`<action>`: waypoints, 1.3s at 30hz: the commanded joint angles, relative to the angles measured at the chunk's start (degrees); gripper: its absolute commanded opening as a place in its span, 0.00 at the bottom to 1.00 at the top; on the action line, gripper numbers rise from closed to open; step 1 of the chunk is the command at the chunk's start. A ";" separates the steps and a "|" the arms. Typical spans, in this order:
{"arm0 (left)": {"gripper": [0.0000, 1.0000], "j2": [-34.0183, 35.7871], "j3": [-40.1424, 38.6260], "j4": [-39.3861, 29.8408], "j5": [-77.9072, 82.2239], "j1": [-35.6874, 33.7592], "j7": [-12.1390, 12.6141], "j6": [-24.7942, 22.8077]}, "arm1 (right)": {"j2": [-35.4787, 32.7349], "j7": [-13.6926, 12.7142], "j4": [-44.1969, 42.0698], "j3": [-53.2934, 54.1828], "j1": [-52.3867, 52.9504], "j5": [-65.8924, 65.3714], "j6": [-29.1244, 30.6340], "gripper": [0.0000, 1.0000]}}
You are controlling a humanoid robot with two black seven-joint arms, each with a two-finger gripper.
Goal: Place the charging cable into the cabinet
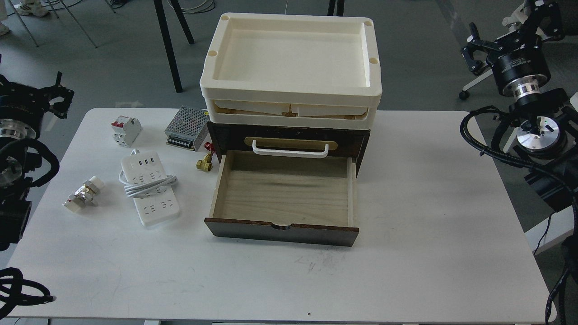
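Note:
The charging cable [150,188], a white power strip with its cord coiled around the middle, lies on the white table left of the cabinet. The dark brown cabinet [289,134] stands at the table's back centre. Its lower drawer [283,193] is pulled out, and its light wood inside is empty. My left gripper [58,95] hangs off the table's left edge, dark and small, away from the cable. My right gripper [508,31] is raised beyond the table's far right corner with its fingers apart and nothing between them.
Cream trays [291,67] are stacked on the cabinet. A white-and-red circuit breaker [126,130], a perforated metal power supply box [185,128], a brass fitting [205,163] and a small metal-and-white part [83,194] lie on the table's left half.

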 commanded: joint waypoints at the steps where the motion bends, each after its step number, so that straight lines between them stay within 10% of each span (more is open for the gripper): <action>1: 1.00 -0.84 -0.66 -7.11 -0.38 0.79 -5.28 -0.01 | -1.34 0.09 1.65 0.19 -0.05 0.01 0.00 1.00; 8: 1.00 8.55 -1.19 -41.83 6.54 9.67 -7.24 -0.01 | -3.54 0.53 4.21 0.81 -1.19 0.10 0.00 1.00; 12: 1.00 17.08 -2.85 -45.37 27.86 10.64 -8.90 -0.01 | -5.29 0.70 4.38 1.42 -2.42 0.18 0.00 1.00; 20: 0.97 24.99 -4.71 -54.32 96.84 14.06 -21.35 -0.01 | -5.56 0.62 5.70 1.86 -3.39 0.10 0.00 1.00; 24: 0.97 29.40 -1.82 -61.10 120.68 15.30 -21.35 -0.01 | -6.17 0.62 6.05 1.95 -3.57 0.10 0.00 1.00; 28: 0.97 30.02 9.76 -60.94 144.49 14.25 -21.35 -0.01 | -6.79 0.62 6.14 1.95 -4.36 0.10 0.00 1.00; 39: 0.93 19.91 18.93 -41.43 144.49 10.39 -21.35 1.96 | -6.88 0.70 6.23 1.95 -5.94 0.10 0.00 1.00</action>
